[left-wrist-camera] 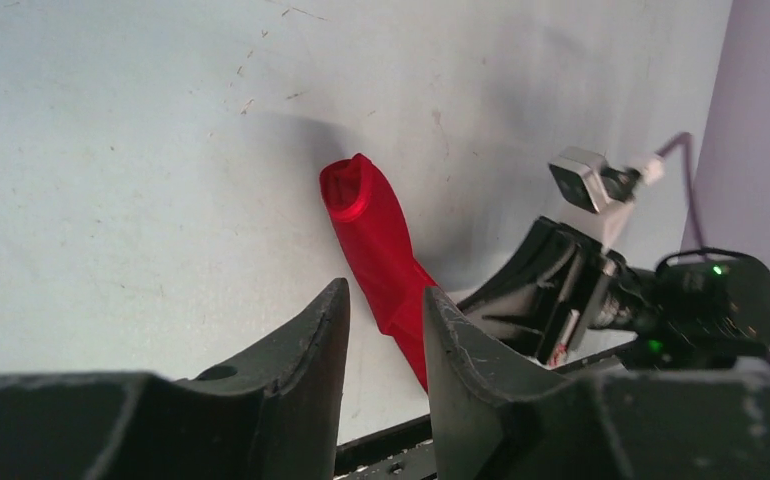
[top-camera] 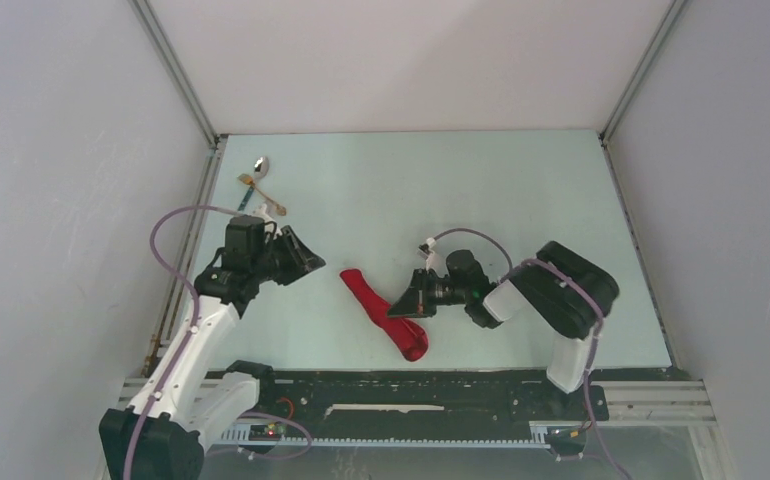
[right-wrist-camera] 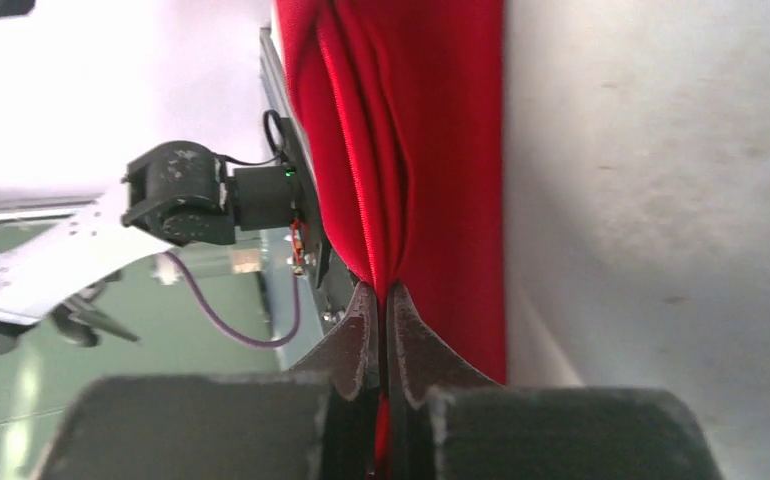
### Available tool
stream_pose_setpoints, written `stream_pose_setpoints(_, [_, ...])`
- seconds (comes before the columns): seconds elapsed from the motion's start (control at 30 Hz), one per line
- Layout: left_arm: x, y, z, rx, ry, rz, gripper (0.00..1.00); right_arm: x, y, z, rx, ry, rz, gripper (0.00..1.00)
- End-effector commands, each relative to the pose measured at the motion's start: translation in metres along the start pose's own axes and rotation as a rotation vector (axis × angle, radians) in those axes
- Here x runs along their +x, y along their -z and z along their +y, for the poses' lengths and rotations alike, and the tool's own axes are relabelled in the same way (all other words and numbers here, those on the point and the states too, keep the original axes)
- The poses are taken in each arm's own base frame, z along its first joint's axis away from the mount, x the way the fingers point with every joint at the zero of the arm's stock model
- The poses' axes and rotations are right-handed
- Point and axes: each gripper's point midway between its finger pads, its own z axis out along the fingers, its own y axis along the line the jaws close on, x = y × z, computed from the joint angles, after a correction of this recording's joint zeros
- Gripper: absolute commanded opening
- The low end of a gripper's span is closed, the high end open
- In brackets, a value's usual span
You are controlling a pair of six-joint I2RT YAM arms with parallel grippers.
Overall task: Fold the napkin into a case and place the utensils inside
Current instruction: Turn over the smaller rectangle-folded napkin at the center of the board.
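Red napkin [top-camera: 376,300], folded into a narrow strip, lies diagonally on the pale table [top-camera: 481,190], near its middle. On its right edge the right gripper [top-camera: 401,305] pinches a fold, jaws pressed onto the cloth. Left of it the left gripper [top-camera: 313,262] hovers, jaws slightly apart and empty. Far left lie the teal-handled silver spoon [top-camera: 259,165] and gold fork [top-camera: 264,197].

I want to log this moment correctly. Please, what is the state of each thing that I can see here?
napkin, folded into a narrow strip, lying on the table.
right gripper, shut on the napkin.
left gripper, open, holding nothing.
spoon, lying loose, not in the napkin.
fork, lying loose by the spoon, not in the napkin.
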Motion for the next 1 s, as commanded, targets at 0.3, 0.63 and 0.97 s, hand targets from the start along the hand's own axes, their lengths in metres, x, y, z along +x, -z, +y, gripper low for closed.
stream_pose_setpoints(0.3, [0.031, -0.03, -0.042, 0.112, -0.041, 0.156, 0.4, -0.028, 0.053, -0.044, -0.131, -0.206, -0.044, 0.08])
stream_pose_setpoints(0.63, [0.06, -0.109, -0.113, 0.281, 0.031, 0.336, 0.29, -0.049, 0.133, -0.084, 0.656, 0.016, -0.017, 0.61])
stream_pose_setpoints(0.97, [0.075, -0.178, -0.087, 0.149, 0.057, 0.383, 0.1, 0.01, 0.089, 0.023, 0.269, 0.084, 0.106, 0.59])
